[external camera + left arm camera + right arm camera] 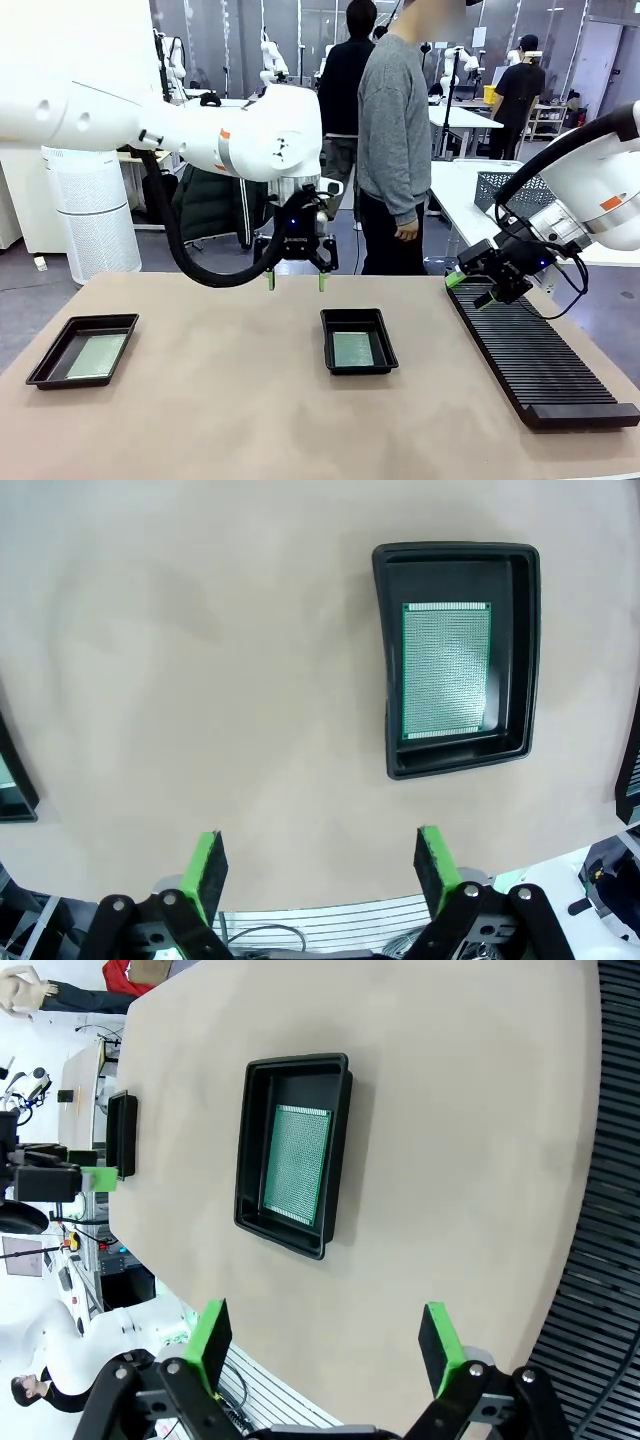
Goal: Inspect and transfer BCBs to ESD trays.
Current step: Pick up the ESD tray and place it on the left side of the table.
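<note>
Two black ESD trays lie on the tan table, one at the front left (50,368) and one in the middle (358,318). Each holds a flat green BCB: the left board (98,355) and the middle board (353,349). My left gripper (296,282) hangs open and empty above the table, just behind and left of the middle tray. In the left wrist view its gripper (322,865) stands apart from that tray (380,660) and BCB (445,670). My right gripper (472,290) is open and empty over the rack's far end. The right wrist view looks past that gripper (325,1345) to the middle tray (290,1065) and BCB (296,1165).
A long black ribbed rack (540,355) runs along the table's right side and shows again as the rack (610,1210). A person (393,140) stands at the far edge, hands down. Behind the right arm sits a grey mesh basket (510,190). Bare tabletop lies between the trays.
</note>
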### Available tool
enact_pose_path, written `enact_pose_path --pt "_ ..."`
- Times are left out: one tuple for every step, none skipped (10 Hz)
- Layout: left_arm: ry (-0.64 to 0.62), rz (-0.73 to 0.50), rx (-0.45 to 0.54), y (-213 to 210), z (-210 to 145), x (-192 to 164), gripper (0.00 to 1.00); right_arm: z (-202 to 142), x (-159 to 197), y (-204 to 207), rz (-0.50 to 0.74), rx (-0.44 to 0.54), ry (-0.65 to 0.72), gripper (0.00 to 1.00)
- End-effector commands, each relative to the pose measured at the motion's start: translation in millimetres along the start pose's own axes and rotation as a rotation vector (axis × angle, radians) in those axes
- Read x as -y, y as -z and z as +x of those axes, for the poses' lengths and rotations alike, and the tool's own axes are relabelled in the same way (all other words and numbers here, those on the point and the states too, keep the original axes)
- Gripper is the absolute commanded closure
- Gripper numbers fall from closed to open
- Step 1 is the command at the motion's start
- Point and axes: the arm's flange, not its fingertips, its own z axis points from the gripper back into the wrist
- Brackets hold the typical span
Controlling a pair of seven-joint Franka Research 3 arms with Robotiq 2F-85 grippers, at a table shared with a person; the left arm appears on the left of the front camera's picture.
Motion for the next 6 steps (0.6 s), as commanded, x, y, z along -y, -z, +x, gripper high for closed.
enact_pose_path --pt "-0.021 -0.006 0.033 7.3 9.0 18.7 0.00 -0.3 -0.8 -1.9 -0.006 -0.002 0.003 0.00" --pt "-0.023 -0.008 0.043 15.2 11.3 27.0 0.00 -0.3 -0.8 -1.9 -0.006 -0.002 0.003 0.00" --pt "-0.022 -0.010 0.051 24.2 14.5 34.8 0.00 -0.3 -0.8 -1.9 -0.006 -0.002 0.003 0.00" --pt "-0.022 -0.011 0.044 34.1 17.3 43.7 0.00 -0.3 -0.8 -1.9 -0.006 -0.002 0.003 0.00" --pt "-0.021 -0.002 0.032 45.5 19.3 50.3 0.00 -0.3 -0.8 -1.9 -0.006 -0.002 0.003 0.00" --pt "-0.032 -0.004 0.048 54.0 21.1 53.4 0.00 -0.3 -0.8 -1.9 -0.006 -0.002 0.003 0.00"
